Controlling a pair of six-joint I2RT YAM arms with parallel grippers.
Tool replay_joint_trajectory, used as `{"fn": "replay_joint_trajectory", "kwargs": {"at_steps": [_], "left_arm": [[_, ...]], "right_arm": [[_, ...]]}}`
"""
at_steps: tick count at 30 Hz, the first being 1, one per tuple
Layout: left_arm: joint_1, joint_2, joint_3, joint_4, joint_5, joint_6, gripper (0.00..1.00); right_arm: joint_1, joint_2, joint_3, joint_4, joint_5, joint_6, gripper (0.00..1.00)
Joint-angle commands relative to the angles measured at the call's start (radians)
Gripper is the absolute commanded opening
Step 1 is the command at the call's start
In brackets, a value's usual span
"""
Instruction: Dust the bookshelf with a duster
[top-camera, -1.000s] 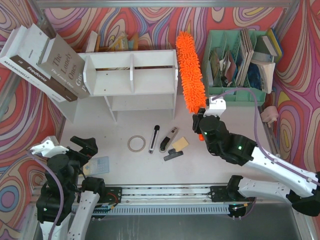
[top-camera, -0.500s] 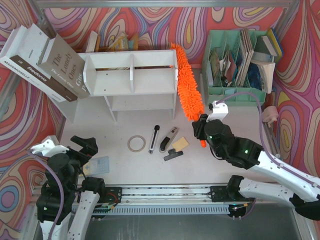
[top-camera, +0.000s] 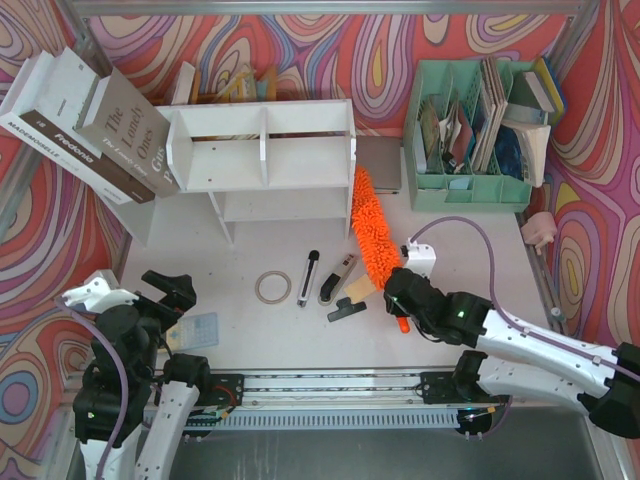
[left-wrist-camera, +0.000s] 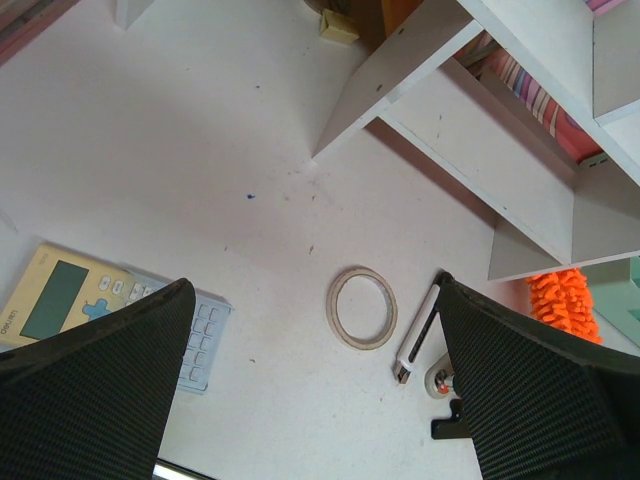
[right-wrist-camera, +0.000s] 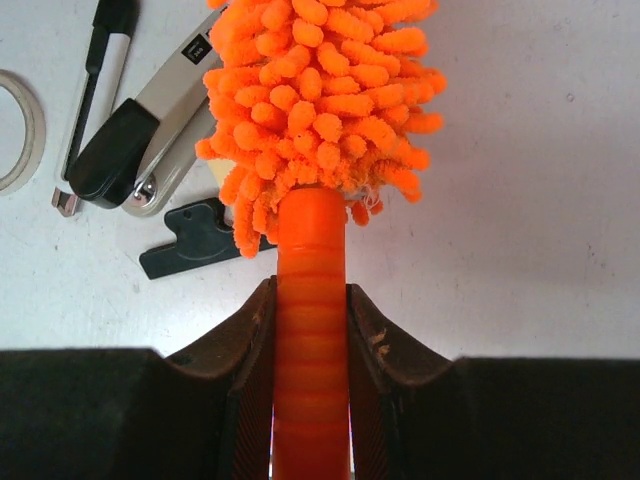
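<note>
One pass was judged done: the duster (top-camera: 370, 235), clamped in the right hand (right-wrist-camera: 311, 300), was lowered beside the bookshelf (top-camera: 262, 150); left hand (left-wrist-camera: 315, 330) held open.

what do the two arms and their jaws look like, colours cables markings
Both the left arm and right arm mix white shell links with black joint housings on black bases. A pale lilac cable loops along each. A small green light glows on the right arm's black housing. The jaws are black, broad and finely textured on the left arm.
</note>
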Motion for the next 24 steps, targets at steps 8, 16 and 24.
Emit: {"fn": "replay_joint_trajectory", "kwargs": {"at_steps": [8, 16, 24], "left_arm": [[0.005, 0.008, -0.009, -0.004, -0.001, -0.008, 0.98], [0.005, 0.005, -0.01, -0.005, -0.002, -0.008, 0.98], [0.005, 0.009, -0.008, -0.004, -0.003, -0.007, 0.98]], "right_arm": [[0.003, -0.059, 0.281, 0.018, 0.081, -0.103, 0.0], [0.003, -0.082, 0.479, 0.05, 0.046, -0.213, 0.0], [0.003, -0.108, 0.311, 0.066, -0.02, -0.098, 0.0]]}}
